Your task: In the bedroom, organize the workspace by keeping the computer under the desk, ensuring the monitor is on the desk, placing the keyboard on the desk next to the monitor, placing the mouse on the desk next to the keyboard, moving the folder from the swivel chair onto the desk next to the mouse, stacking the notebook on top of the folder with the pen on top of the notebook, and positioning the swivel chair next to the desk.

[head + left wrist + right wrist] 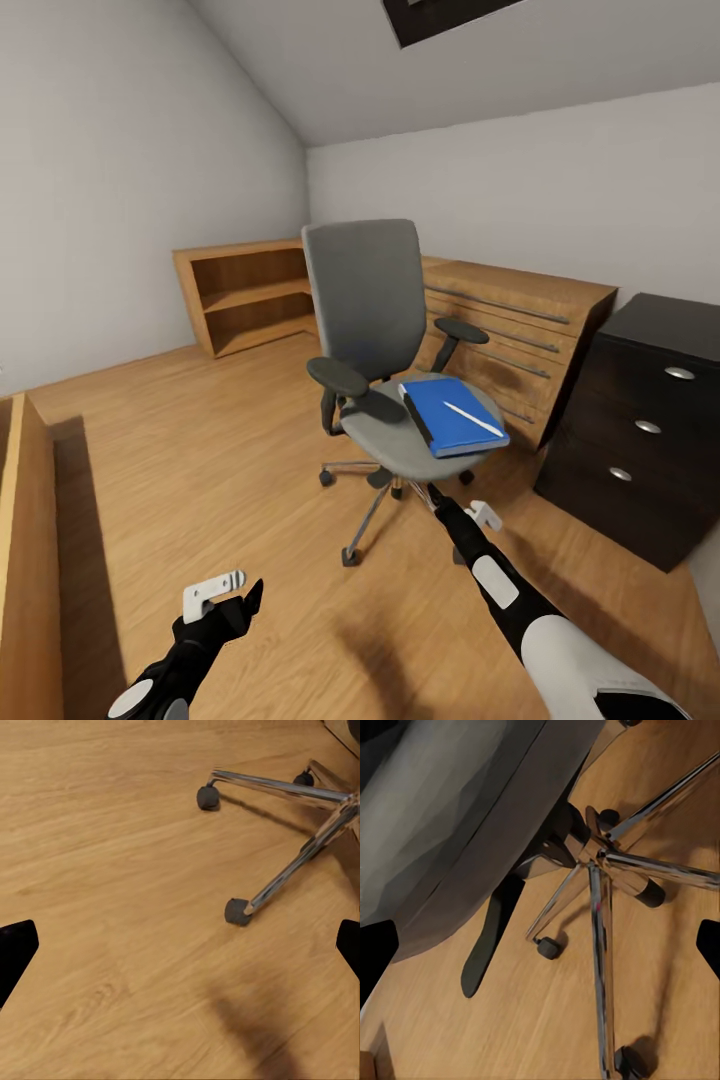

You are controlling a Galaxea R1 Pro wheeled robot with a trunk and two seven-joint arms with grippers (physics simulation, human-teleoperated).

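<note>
Reaching under seat: right gripper [440, 497] wide, empty; could nudge swivel chair [385, 340], sliding folder [450, 415] and pen [473, 419] off.

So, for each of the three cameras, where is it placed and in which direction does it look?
Head view: from the robot's head, forward and down at the grey upholstered swivel chair carrying the bright blue folder; both arms show.
Left wrist view: near the left gripper, down at the oak plank floor; dark fingertips at the edges.
Right wrist view: near the right gripper, under the chair's seat.
All three views share the chrome five-star base.
</note>
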